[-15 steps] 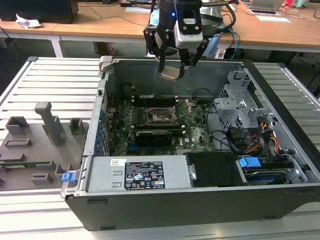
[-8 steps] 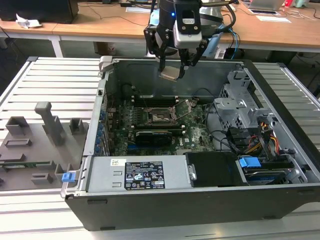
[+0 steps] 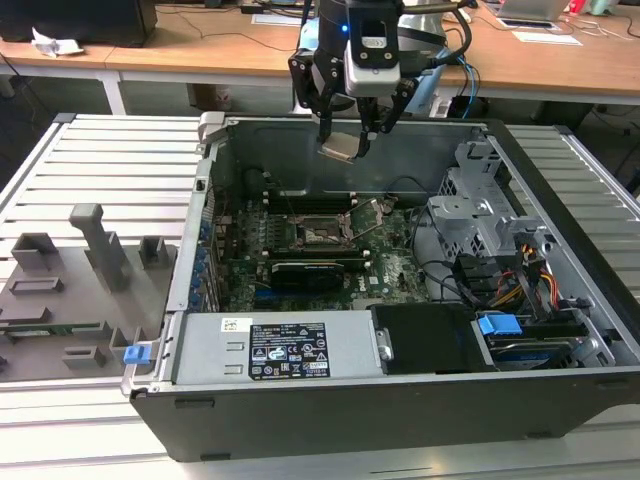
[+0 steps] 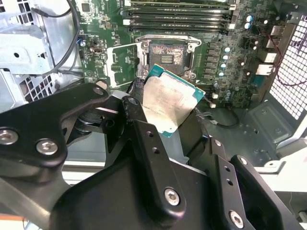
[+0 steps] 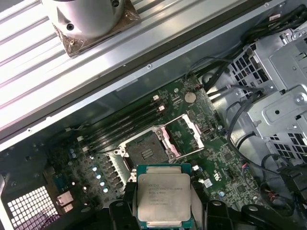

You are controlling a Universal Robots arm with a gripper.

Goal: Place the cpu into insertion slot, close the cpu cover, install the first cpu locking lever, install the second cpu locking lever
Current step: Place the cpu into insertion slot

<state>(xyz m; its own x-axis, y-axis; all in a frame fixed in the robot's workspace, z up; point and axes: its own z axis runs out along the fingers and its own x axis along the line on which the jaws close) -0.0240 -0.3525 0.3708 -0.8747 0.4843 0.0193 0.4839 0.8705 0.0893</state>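
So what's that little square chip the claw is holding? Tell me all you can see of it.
The cpu is a thin, flat square: a silvery-grey metal lid with faint print, rimmed by a green board edge. The gripper pinches it by two opposite sides, and it hangs tilted in the air over the open computer case, touching nothing else. The insertion slot down on the board lies empty.

I hold the cpu (image 3: pixel 338 150), a flat square chip with a silvery top, raised and tilted above the open case. The insertion slot (image 5: pixel 146 149) lies bare, its dark pin field exposed. The cpu cover (image 5: pixel 195 133) is swung open just beside it.
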